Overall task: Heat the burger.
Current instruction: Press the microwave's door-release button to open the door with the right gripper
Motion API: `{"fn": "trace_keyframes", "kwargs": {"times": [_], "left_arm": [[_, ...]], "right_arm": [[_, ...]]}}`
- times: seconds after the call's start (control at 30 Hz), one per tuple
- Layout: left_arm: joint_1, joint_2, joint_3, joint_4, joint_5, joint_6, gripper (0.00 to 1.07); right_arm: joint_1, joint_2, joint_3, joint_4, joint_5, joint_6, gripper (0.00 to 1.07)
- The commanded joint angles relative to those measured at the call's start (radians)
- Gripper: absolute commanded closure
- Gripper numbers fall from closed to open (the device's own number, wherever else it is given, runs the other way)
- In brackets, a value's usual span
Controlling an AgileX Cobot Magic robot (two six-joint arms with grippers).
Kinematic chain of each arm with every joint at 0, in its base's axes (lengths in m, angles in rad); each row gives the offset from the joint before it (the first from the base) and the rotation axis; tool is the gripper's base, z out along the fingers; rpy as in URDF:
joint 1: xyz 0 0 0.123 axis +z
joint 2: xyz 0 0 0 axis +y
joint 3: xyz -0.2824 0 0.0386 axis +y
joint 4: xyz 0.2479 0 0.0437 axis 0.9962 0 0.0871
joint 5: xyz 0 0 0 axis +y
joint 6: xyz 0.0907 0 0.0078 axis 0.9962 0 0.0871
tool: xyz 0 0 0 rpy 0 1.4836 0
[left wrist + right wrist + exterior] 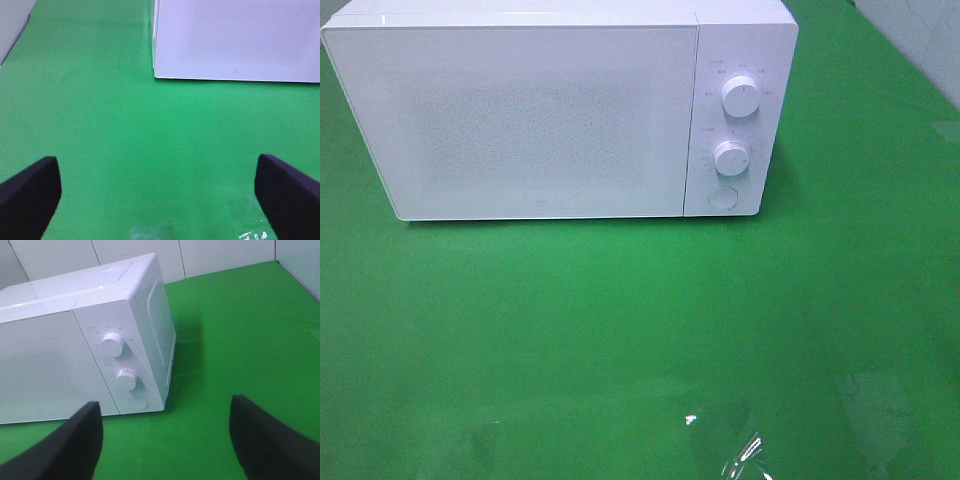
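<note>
Burger shows in no view; whether it sits behind the shut door of the one microwave on the green bench cannot be told. Two knobs, upper knob and lower knob, sit above one round button. Facing that panel, the right gripper is spread and empty, and is nearer to it than the left gripper, which is likewise spread and empty.

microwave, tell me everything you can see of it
The microwave is a white, glossy box, plastic by its look, standing upright at the far end of the green table. Its wide door is shut, with a finely dotted panel. On the control strip right of the door sit an upper knob, a lower knob and a round button below them. Only the table touches it.
</note>
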Motion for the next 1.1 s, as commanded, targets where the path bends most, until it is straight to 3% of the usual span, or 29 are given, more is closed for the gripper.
{"fn": "trace_keyframes", "kwargs": {"times": [0.03, 0.27, 0.43, 0.9, 1.1], "left_arm": [[0.002, -0.017, 0.003, -0.009, -0.009, -0.004, 0.1], [0.002, -0.017, 0.003, -0.009, -0.009, -0.004, 0.1], [0.002, -0.017, 0.003, -0.009, -0.009, -0.004, 0.1], [0.002, -0.017, 0.003, -0.009, -0.009, -0.004, 0.1], [0.002, -0.017, 0.003, -0.009, -0.009, -0.004, 0.1]], "right_arm": [[-0.003, 0.06, 0.011, 0.0, -0.081, -0.003, 0.38], [-0.003, 0.304, 0.013, 0.0, -0.232, 0.0, 0.38], [-0.003, 0.37, 0.013, 0.006, -0.299, 0.0, 0.38], [-0.003, 0.717, 0.013, -0.05, -0.718, -0.009, 0.38], [0.0, 0.894, 0.013, 0.05, -0.949, -0.163, 0.38]]}}
